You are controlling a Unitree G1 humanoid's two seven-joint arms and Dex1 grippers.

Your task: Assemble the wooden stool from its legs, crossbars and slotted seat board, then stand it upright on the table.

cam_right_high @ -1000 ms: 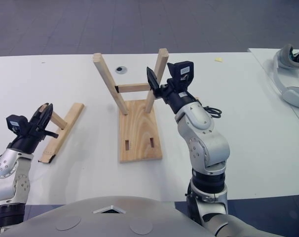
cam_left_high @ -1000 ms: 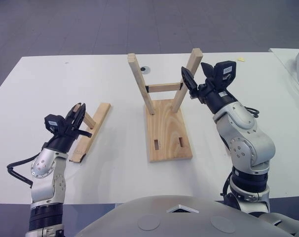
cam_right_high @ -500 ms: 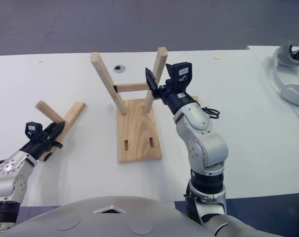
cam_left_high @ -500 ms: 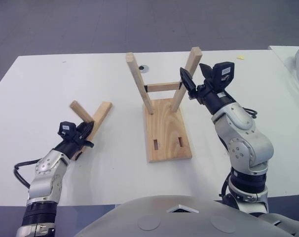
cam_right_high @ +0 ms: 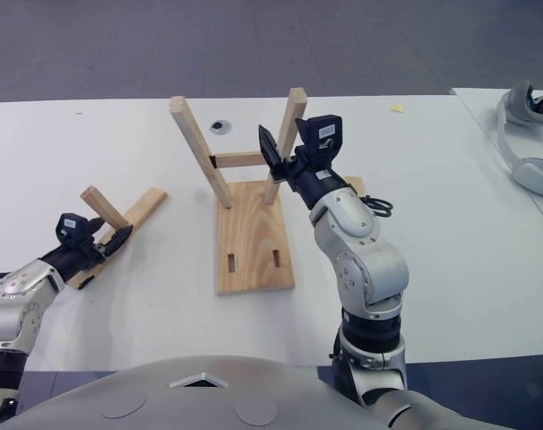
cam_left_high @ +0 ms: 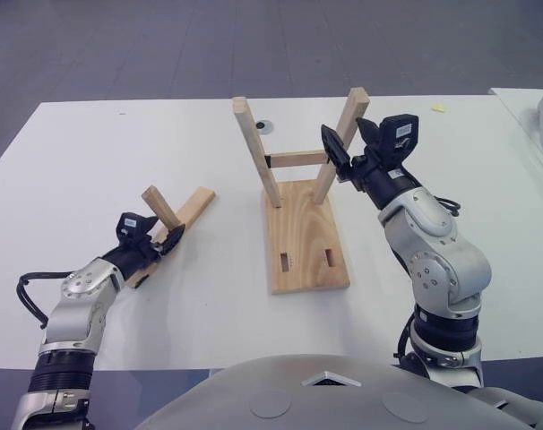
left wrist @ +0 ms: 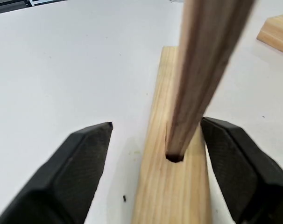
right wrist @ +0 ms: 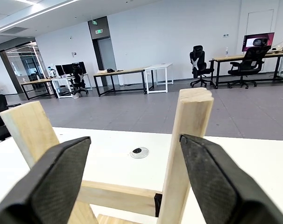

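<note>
I found passing room over the white table (cam_left_high: 227, 269) between the loose leg piece (cam_left_high: 193, 207) and the seat board (cam_left_high: 309, 242). The upright leg (cam_left_high: 352, 106) and crossbar (cam_left_high: 297, 159) stood directly before my right gripper (cam_left_high: 345, 141). A slanted stick (cam_left_high: 159, 204) rose between the spread fingers of my left gripper (cam_left_high: 164, 240).

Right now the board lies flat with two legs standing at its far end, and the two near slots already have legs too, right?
No: the near slots are empty, as the left eye view shows. The board does lie flat with two legs standing at its far end.
</note>
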